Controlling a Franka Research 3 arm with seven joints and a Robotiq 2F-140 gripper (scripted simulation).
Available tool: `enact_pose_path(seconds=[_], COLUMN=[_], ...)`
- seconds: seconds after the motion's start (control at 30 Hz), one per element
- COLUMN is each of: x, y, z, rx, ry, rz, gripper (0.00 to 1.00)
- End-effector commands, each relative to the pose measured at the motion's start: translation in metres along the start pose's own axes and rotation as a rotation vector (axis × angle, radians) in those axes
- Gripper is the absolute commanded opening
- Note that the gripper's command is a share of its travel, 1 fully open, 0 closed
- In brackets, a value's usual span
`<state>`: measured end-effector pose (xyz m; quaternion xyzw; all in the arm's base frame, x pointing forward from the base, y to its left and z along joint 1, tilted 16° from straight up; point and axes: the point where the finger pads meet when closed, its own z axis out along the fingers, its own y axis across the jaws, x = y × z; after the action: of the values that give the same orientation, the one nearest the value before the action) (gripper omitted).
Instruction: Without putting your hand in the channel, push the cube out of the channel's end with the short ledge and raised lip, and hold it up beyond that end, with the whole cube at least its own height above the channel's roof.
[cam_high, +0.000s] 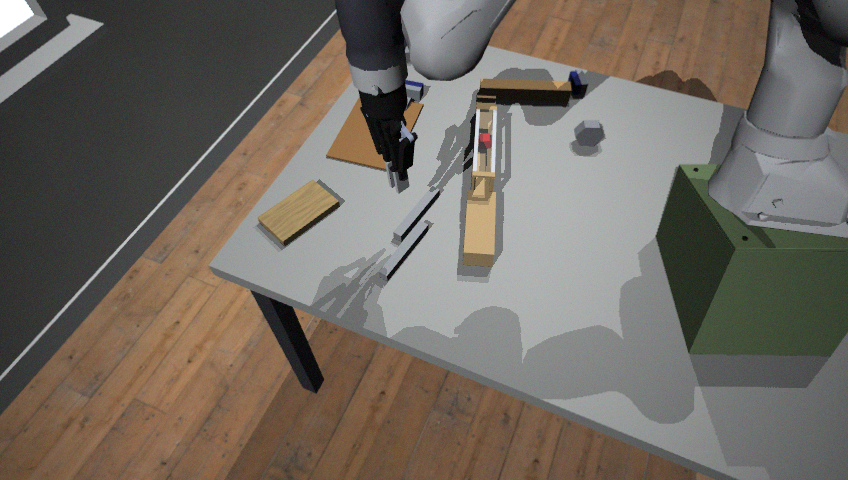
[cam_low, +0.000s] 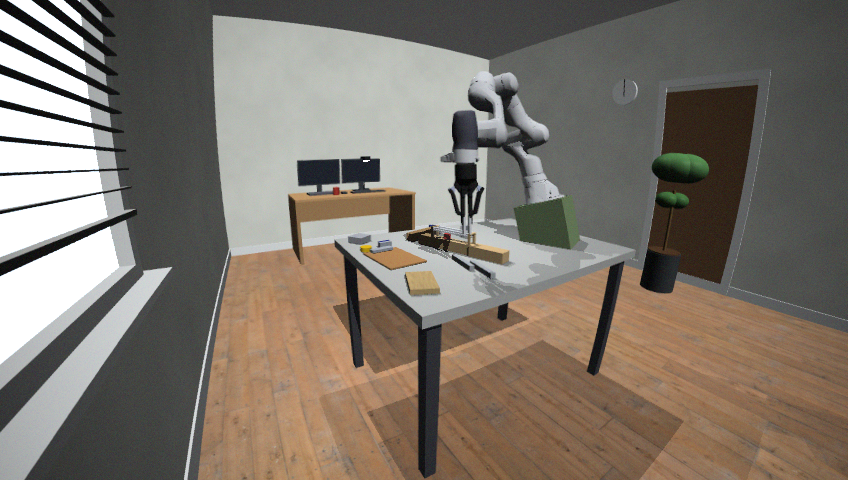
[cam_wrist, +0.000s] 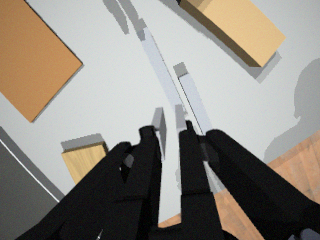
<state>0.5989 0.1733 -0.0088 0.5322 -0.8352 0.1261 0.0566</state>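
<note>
A small red cube (cam_high: 485, 140) sits inside the long narrow wooden channel (cam_high: 479, 231) (cam_low: 483, 252) (cam_wrist: 230, 10) in the middle of the table, between its white side rails. Two thin grey sticks (cam_high: 416, 212) (cam_high: 405, 249) (cam_wrist: 159, 67) (cam_wrist: 195, 96) lie flat on the table left of the channel, side by side and slightly offset. My gripper (cam_high: 398, 181) (cam_low: 467, 228) (cam_wrist: 170, 117) points down above the near end of the upper stick, clear of the table. Its fingers stand nearly together with nothing between them.
A brown flat board (cam_high: 357, 139) (cam_wrist: 34, 67) and a light wooden block (cam_high: 298, 210) (cam_wrist: 83, 160) lie to the left. A long light wooden block (cam_high: 523, 90), a blue block (cam_high: 577, 82) and a grey polyhedron (cam_high: 589, 133) lie at the back. The green arm pedestal (cam_high: 755, 285) stands at the right.
</note>
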Motion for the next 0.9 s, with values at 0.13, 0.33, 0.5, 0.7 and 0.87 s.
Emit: enact_pose_path(seconds=[0.13, 0.33, 0.5, 0.7, 0.87], x=[-0.037, -0.037, -0.037, -0.037, -0.037], y=[0.055, 0.055, 0.055, 0.055, 0.055], z=[0.016, 0.016, 0.016, 0.016, 0.016], rx=[0.068, 0.068, 0.068, 0.068, 0.068], ry=[-0.032, -0.032, -0.032, -0.032, -0.032], rz=[-0.274, -0.274, -0.274, -0.274, -0.274], gripper=[0.0, 0.0, 0.0, 0.0, 0.0])
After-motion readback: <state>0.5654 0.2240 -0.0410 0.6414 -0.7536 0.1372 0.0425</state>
